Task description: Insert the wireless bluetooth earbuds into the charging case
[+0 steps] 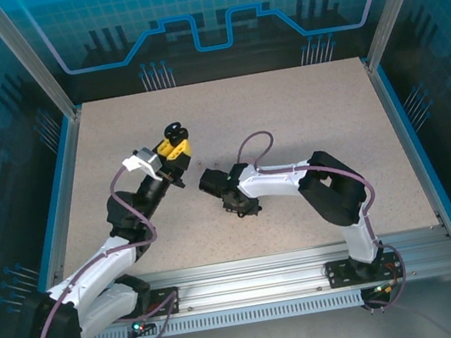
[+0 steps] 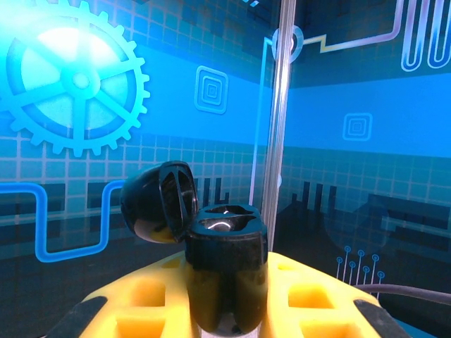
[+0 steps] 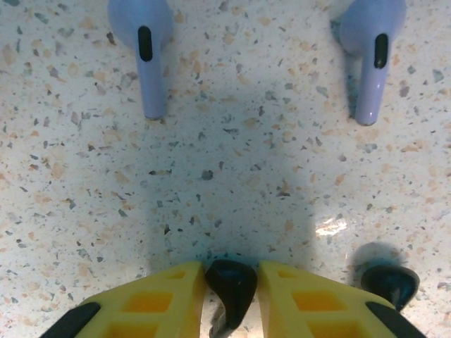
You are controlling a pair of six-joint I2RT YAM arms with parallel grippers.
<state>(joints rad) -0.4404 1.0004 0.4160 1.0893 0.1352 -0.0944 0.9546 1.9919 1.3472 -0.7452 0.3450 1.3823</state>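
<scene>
Black earbud [image 3: 231, 287] pinched right, open charging case [image 2: 225, 253] held left.
My right gripper [image 3: 231, 278] pinches the black earbud low over the table [image 3: 225, 176]; my left gripper [image 2: 227, 303] clamps the charging case upright, lid [image 2: 158, 201] back, mouth up, just left of that bud and, I judge, higher.

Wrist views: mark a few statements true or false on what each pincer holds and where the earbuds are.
1. The left pincer holds a black charging case with its lid open. True.
2. The right pincer grips a purple bud. False: a black earbud sits between its fingers.
3. A second black earbud lies on the table beside the right pincer. True.
4. Both purple earbuds sit in the case. False: they lie on the table, ahead of the right pincer.
</scene>
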